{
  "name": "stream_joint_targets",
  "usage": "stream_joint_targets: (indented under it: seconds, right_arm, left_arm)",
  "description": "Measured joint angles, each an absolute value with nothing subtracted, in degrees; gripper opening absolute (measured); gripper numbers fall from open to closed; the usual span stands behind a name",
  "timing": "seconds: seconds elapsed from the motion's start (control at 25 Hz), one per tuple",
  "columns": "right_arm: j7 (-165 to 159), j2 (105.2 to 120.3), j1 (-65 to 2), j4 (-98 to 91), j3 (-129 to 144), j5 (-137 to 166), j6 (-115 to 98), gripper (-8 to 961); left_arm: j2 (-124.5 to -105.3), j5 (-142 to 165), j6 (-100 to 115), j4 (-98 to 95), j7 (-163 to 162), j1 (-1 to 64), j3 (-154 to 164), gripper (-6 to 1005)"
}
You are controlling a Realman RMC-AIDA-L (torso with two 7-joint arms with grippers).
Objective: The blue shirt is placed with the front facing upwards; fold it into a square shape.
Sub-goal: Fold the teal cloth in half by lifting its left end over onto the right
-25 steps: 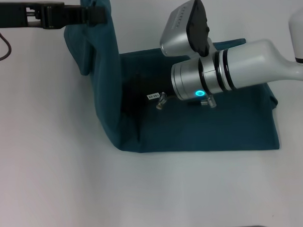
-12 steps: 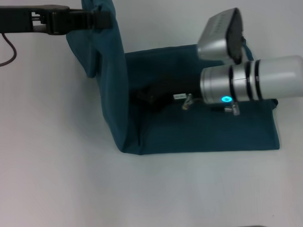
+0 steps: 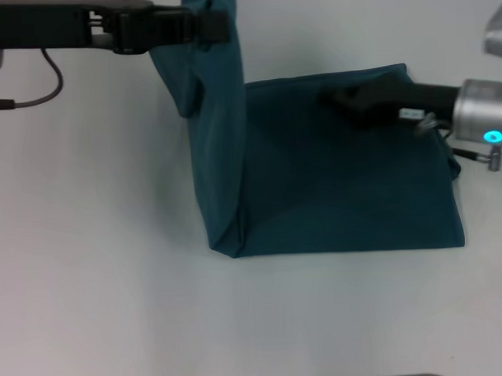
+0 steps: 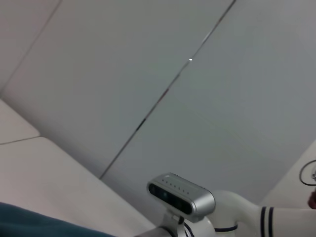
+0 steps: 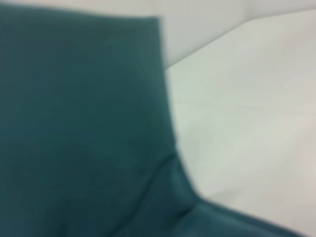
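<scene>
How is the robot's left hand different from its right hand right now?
The left hand is up at the far edge, pinching a corner of the blue shirt so a strip of cloth hangs down from it. The right hand is low over the flat part of the shirt and holds nothing that I can see. The left reaches in from the left side, the right from the right. Both are black and over the shirt.

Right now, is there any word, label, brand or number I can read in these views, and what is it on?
None can be read.
Small white label on the right gripper: marks too small to read.
Large dark teal-blue cotton shirt: only plain fabric shows, no lettering; the left gripper holds one edge up.
Silver camera housing in the left wrist view: a row of dots, no text.
White table: no markings.
</scene>
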State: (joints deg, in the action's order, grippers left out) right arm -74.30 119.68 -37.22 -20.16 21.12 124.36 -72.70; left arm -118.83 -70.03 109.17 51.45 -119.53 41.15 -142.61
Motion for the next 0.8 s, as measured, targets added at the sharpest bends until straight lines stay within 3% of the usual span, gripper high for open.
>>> stream_joint_targets:
  seconds: [0.52, 0.8]
  right_arm:
    - [-77.1, 119.55, -30.5, -29.5, 21.1, 117.8, -78.2, 12]
    - [-77.1, 119.52, -30.5, -29.5, 21.5, 117.7, -78.3, 12]
  left_arm:
    - [-123.28, -71.9, 106.3, 51.5, -119.9, 44.9, -137.2, 103]
    - [-123.9, -71.9, 102.6, 49.9, -119.6, 45.5, -134.0, 106]
